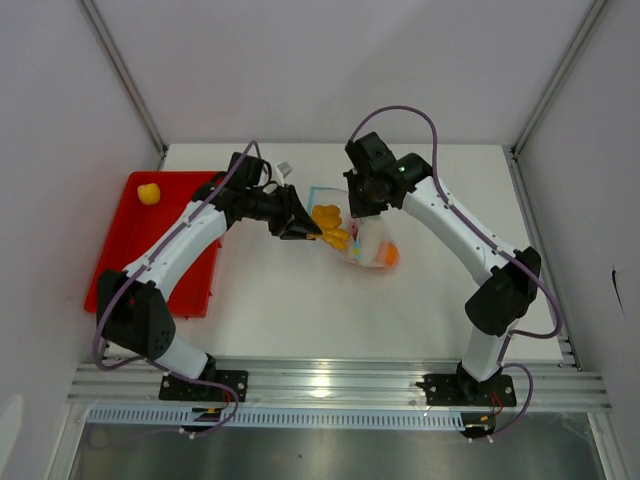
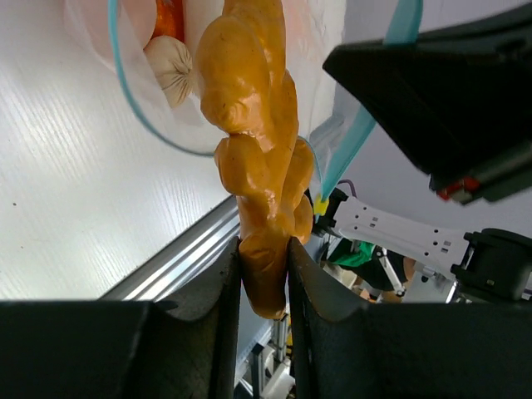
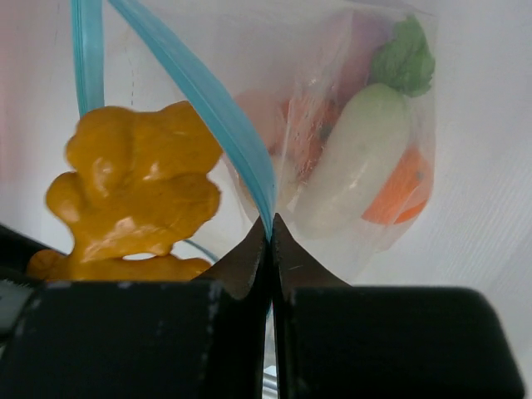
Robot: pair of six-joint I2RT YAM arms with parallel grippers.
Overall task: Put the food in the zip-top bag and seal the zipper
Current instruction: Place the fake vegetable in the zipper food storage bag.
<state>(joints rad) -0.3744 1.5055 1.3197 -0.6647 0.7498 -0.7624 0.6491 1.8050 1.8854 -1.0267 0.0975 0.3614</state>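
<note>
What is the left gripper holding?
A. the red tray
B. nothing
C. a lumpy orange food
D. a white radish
C: the left wrist view shows the left gripper shut on the lumpy orange food.

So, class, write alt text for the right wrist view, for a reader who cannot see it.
The right gripper pinches the blue zipper strip of a clear zip-top bag, holding its mouth open. Inside lie a white radish toy with green leaves and an orange piece. A lumpy orange-yellow toy food shows at the mouth, on the left.
</note>
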